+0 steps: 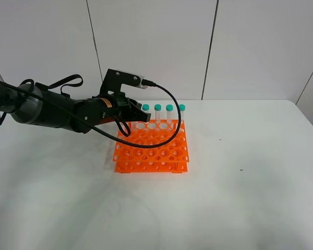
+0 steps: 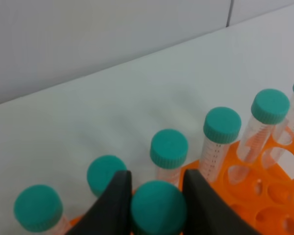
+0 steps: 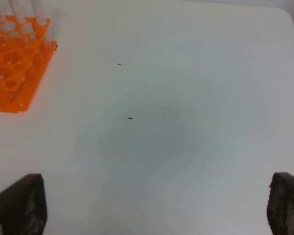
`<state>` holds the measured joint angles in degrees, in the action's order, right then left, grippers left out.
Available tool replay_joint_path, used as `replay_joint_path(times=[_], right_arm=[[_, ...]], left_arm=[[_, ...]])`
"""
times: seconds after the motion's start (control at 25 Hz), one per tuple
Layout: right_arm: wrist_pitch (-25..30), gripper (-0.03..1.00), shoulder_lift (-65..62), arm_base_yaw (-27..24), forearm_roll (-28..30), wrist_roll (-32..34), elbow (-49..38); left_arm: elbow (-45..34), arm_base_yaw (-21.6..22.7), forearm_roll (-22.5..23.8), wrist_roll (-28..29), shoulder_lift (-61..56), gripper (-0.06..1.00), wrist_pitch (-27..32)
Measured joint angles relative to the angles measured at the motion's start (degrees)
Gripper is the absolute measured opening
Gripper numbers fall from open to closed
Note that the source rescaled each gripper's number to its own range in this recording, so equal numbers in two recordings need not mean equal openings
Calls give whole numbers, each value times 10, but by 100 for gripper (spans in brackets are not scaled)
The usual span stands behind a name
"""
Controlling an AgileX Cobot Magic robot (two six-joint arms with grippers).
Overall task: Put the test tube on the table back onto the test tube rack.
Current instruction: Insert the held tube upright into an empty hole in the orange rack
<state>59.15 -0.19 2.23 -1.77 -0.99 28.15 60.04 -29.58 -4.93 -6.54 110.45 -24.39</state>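
Orange rack (image 1: 151, 148): capped tubes (image 1: 157, 112) in back row. L jaws pinch test tube (image 2: 158, 210) at cap; R jaws wide.

The bright orange square plastic rack with its grid of round holes (image 1: 152, 152) is crowded along its back row. Slender clear tubes with teal screw caps (image 1: 169, 108) stand upright there with only narrow gaps between them. Over the rack's back left corner the bulky black left arm (image 1: 52, 109) and the left gripper (image 1: 131, 115) block the way, its fingers (image 2: 115, 205) tight on either side of a teal-capped test tube (image 2: 158, 208). A black cable (image 1: 173, 104) loops across the rack's top. The rack's front rows of holes lie open from above. Right of the rack and in front of it, the white matte tabletop (image 1: 240, 198) gives wide room.
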Motion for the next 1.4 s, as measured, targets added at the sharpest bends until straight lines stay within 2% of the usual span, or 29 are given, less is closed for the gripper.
replay_joint_path(times=[1.4], right_arm=[[0,100,0,0,0,0,0]], left_arm=[[0,0,0,14,40,0,-18]])
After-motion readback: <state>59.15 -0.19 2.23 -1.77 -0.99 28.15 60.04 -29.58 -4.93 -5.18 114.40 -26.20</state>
